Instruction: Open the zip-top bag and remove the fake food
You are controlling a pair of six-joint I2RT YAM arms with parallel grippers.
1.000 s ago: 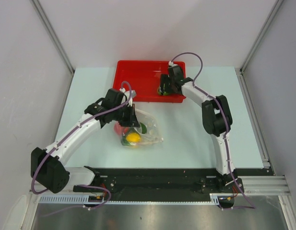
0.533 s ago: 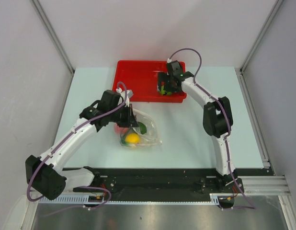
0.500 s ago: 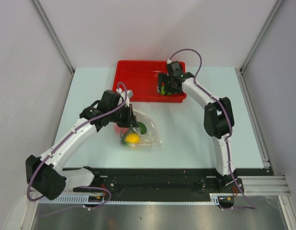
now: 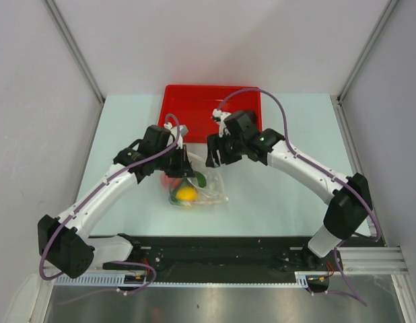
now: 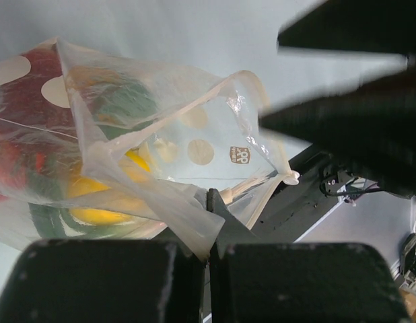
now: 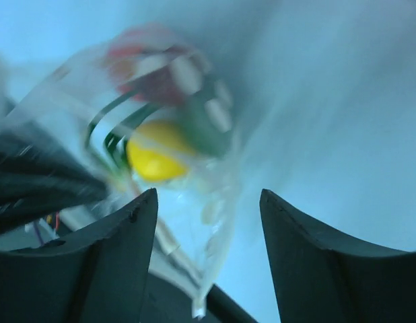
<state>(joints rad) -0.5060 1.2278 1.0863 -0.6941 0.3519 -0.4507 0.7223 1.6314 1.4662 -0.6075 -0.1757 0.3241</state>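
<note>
Zip-top bag (image 4: 211, 190) w/ fake food (image 4: 186, 194) inside; L gripper (image 4: 186, 168) pinching its edge, R gripper (image 4: 214, 155) jaws apart.

- Your overhead view is bright, even and sharp, with faint soft shadows on the pale blue-green tabletop (image 4: 275, 188).
- Your left wrist view shows the clear crinkly plastic bag (image 5: 161, 148) sharp; the frame's upper right smears.
- Your right wrist view is bluish and motion-blurred throughout.
</note>
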